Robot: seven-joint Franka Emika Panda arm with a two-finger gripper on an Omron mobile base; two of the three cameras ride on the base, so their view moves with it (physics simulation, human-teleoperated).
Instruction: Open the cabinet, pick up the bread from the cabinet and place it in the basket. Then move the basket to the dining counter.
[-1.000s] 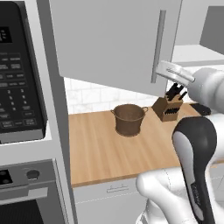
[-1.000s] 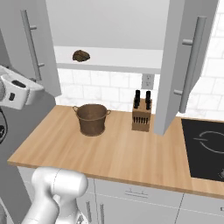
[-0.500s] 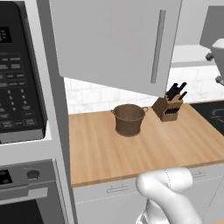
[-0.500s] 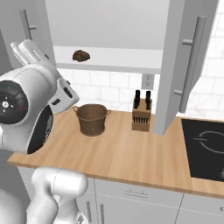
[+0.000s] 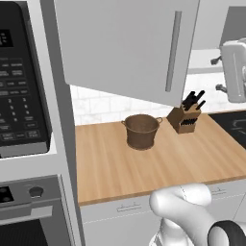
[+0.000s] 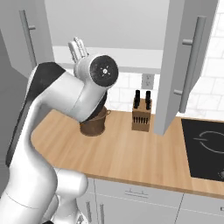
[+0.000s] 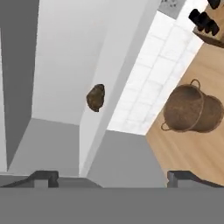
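Both doors of the light grey cabinet [image 5: 125, 43] stand open, and its left door [image 6: 26, 39] and right door [image 6: 183, 65] swing outward. The brown bread [image 7: 95, 97] lies on the cabinet's shelf, ahead of my gripper [image 7: 113, 178] and well apart from it. The fingertips [image 7: 43, 177] sit wide apart, open, with nothing between them. From the right base the gripper [image 6: 78, 47] points up at the shelf's edge. The woven basket [image 5: 141, 130] stands on the wooden worktop below; it is partly behind my arm [image 6: 94, 127] and off to one side in the hand view [image 7: 192, 109].
A knife block [image 5: 186, 117] stands right of the basket. A black stovetop [image 6: 205, 144] lies at the worktop's right end. The black oven tower [image 5: 24, 96] rises on the left. White tiles back the worktop [image 5: 144, 168].
My arm has swung across from the left and risen, bringing the hand up in front of the open cabinet's shelf. The basket, bread and doors have not moved.
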